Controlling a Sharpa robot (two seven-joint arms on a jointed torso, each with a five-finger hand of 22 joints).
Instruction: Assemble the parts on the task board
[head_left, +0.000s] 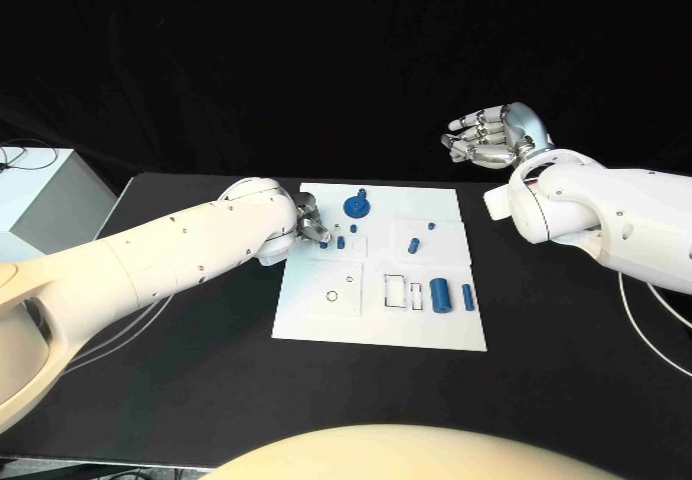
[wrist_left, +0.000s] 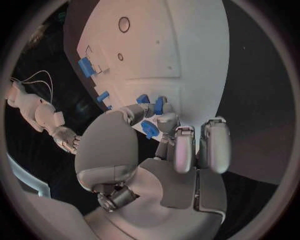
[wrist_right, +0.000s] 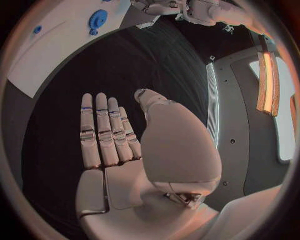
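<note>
Task board (head_left: 378, 330) at frame centre on the black table (head_left: 216, 380); left hand (head_left: 310, 228) at work on it, right hand (head_left: 493, 135) raised clear.

Left hand: at the board's upper-left corner, fingertips (wrist_left: 164, 121) pinching a small blue part (wrist_left: 150, 129) (its exact seat on the board cannot be told). Right hand: upper right of the frame, off the board, holding nothing, fingers straight and side by side in its wrist view. On the board: blue gear (head_left: 358, 208) near the top edge, small blue peg (head_left: 414, 244) mid-board, two blue cylinders (head_left: 440, 295) lying side by side toward the lower right.
</note>
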